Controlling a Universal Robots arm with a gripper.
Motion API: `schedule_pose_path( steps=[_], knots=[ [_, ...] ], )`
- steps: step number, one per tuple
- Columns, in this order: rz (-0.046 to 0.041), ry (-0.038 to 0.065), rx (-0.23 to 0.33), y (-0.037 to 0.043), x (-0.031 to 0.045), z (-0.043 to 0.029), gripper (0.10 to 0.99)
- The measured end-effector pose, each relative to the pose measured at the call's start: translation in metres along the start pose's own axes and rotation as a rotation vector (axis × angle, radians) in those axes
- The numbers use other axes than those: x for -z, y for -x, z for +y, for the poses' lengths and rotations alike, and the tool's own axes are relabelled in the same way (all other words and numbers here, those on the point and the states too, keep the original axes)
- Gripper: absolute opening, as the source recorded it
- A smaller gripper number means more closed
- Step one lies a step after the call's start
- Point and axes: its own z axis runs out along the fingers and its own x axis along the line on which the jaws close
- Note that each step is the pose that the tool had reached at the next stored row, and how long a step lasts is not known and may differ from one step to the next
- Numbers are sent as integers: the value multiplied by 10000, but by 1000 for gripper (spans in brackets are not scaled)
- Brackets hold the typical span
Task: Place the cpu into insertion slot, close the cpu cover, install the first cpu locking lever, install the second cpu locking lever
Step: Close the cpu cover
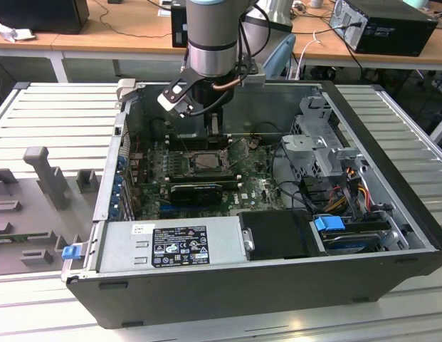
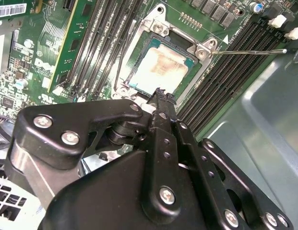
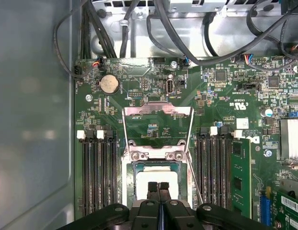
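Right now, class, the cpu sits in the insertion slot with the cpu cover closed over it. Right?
No. The cpu sits in the insertion slot, but the cpu cover stands open, swung back off it, as the first wrist view shows.

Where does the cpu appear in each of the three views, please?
Exterior view: the cpu lies mid-motherboard, below the arm.
Second wrist view: the cpu sits just beyond the pincer tip.
First wrist view: the cpu lies partly behind the pincer tips.
Shared landmark: the long black memory slots beside it.
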Motion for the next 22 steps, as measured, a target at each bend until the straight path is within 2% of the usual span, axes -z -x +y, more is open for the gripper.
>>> schedule_pose_path(
  steps=[22],
  knots=[
    [4, 0, 43, -4, 94, 5, 106]
  ],
)
